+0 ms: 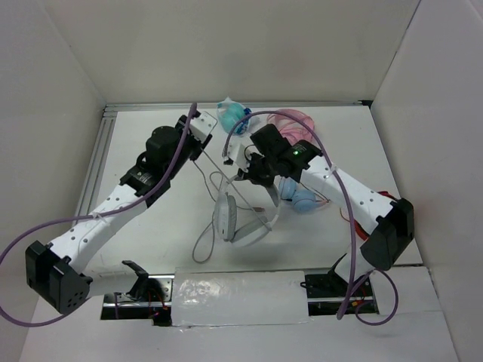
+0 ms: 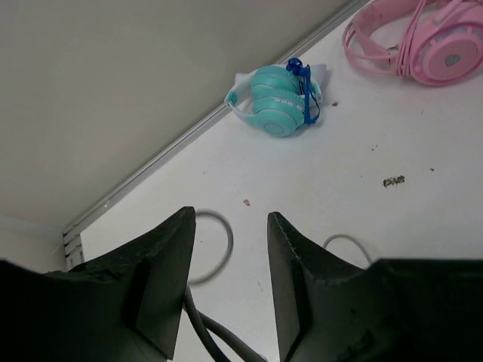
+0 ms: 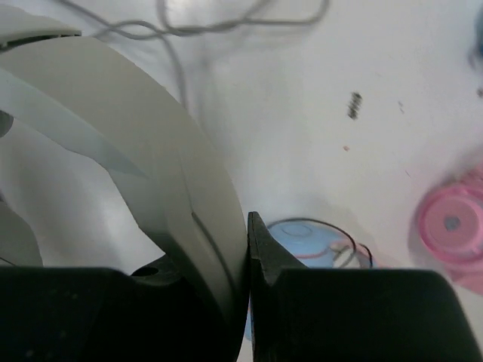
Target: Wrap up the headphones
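The large light-grey headphones [image 1: 228, 219] stand tilted at the table's middle, and their thin grey cable [image 1: 202, 245] loops to the front left and up toward my left gripper. My right gripper [image 1: 246, 175] is shut on the wide headband [image 3: 151, 136], which fills the left of the right wrist view; only its right fingertip [image 3: 256, 234] shows. My left gripper [image 1: 205, 130] is further back left, raised above the table. In the left wrist view its jaws [image 2: 230, 219] stand open, and the cable [image 2: 207, 328] runs between the fingers low down, beside the left finger.
A teal pair [image 1: 230, 117] lies by the back wall and shows in the left wrist view [image 2: 278, 102]. A pink pair [image 1: 290, 124] lies right of it. A blue-cupped pair [image 1: 302, 200] lies just right of my right gripper. White walls enclose the table.
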Action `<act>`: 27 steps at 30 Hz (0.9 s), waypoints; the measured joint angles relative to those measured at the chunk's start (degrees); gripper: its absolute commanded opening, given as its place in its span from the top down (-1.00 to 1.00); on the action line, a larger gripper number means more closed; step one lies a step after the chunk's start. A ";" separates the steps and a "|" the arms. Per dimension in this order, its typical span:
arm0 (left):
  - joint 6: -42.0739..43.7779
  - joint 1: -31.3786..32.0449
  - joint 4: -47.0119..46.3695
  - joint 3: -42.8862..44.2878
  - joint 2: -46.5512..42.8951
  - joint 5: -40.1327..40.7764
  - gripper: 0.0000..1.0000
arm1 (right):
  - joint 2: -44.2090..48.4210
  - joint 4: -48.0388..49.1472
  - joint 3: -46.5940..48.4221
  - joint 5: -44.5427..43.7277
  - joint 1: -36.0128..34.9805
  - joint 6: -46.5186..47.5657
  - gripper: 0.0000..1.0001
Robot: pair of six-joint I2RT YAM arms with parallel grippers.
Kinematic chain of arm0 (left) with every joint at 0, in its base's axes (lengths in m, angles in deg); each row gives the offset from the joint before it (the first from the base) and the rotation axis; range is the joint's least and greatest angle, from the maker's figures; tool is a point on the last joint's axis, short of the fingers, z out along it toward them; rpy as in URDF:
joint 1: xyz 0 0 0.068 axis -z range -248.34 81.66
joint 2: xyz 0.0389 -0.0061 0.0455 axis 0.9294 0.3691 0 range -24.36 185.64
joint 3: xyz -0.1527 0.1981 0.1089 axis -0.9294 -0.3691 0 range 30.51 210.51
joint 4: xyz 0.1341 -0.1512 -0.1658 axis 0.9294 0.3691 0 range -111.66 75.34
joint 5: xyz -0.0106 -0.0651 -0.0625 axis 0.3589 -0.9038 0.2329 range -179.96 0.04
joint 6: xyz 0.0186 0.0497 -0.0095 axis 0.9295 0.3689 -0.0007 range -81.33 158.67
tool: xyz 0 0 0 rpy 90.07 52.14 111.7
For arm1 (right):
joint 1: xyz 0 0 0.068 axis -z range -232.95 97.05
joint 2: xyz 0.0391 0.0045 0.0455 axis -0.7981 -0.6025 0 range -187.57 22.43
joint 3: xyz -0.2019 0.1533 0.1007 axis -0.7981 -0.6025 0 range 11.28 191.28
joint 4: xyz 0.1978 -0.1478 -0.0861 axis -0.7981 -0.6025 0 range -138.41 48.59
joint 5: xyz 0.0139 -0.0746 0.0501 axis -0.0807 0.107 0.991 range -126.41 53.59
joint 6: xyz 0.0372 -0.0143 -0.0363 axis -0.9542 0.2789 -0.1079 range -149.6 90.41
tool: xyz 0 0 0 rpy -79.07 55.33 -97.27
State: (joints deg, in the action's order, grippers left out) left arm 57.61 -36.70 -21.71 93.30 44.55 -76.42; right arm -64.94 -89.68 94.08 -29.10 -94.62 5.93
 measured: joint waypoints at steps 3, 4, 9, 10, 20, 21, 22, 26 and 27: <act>-2.49 -2.43 -1.77 0.35 2.64 -2.64 0.05 | 2.19 -0.96 0.00 8.11 -0.04 1.14 1.00; -3.26 -3.17 -1.99 0.37 3.74 -3.63 0.12 | 3.28 -0.74 0.00 10.23 -0.04 0.90 1.00; -10.16 -6.03 -1.49 0.37 9.11 -10.62 0.37 | 11.10 7.02 -0.74 10.05 0.33 -8.44 1.00; -11.65 -6.29 -1.68 0.37 9.33 -12.44 0.36 | 11.96 8.26 -0.74 8.50 0.66 -10.67 1.00; -24.15 -12.09 -6.82 -2.91 8.87 -24.74 -0.48 | 11.06 5.44 6.97 -0.24 3.82 -32.92 1.00; -24.98 -12.50 -7.91 -4.37 8.87 -26.14 -0.73 | 11.06 4.00 9.46 0.33 4.02 -33.59 1.00; -25.70 -13.07 -8.26 -6.19 8.90 -27.56 -0.99 | 11.06 3.10 12.44 1.01 4.17 -34.49 1.00; -28.83 -14.19 -11.23 -12.11 9.70 -35.52 -0.99 | 10.34 1.64 23.87 3.28 4.11 -37.64 1.00; -29.73 -14.16 -12.28 -13.18 10.12 -37.75 -0.99 | 10.03 1.51 26.56 4.13 4.04 -38.53 1.00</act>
State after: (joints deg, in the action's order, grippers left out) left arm 27.88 -50.87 -34.00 80.12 54.67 -114.16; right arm -54.91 -88.17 120.64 -24.97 -90.58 -32.60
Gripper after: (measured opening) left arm 0.993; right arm 0.230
